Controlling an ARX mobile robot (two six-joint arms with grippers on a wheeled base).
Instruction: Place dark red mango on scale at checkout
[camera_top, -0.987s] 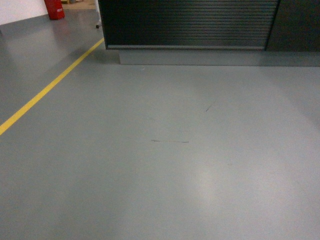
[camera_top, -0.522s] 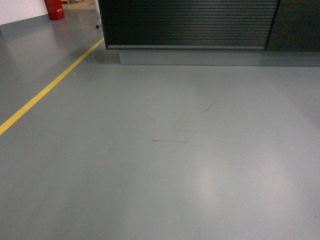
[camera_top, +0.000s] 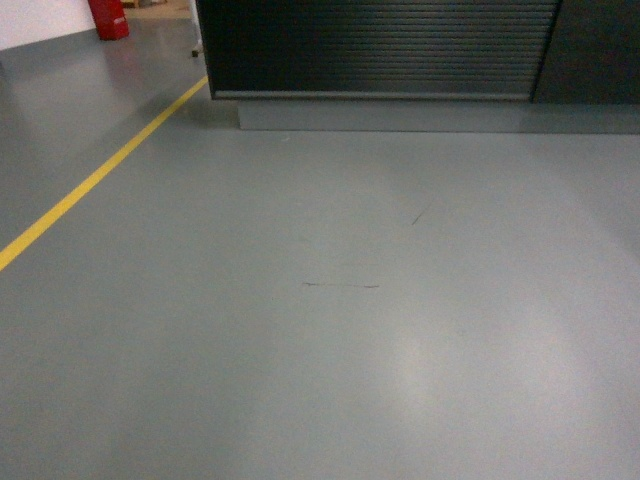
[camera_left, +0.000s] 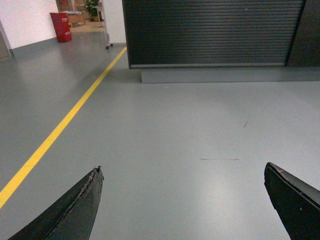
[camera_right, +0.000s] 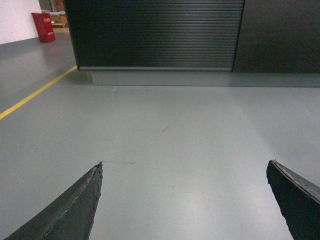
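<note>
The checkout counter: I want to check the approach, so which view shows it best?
The right wrist view: the checkout spans the frame, ribbed panel, plinth and smooth side section. The left wrist view shows slightly less; the head view crops the top.

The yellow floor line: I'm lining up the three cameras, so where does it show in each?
Head: yellow floor line runs diagonally up the left side.
Left wrist: left side, diagonal.
Right wrist: short stretch at the left edge.
Shared landmark: the checkout, ribbed front.

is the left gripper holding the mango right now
No, in the left wrist view the left gripper stands wide open with only bare grey floor between its fingers, and no mango shows.
</note>
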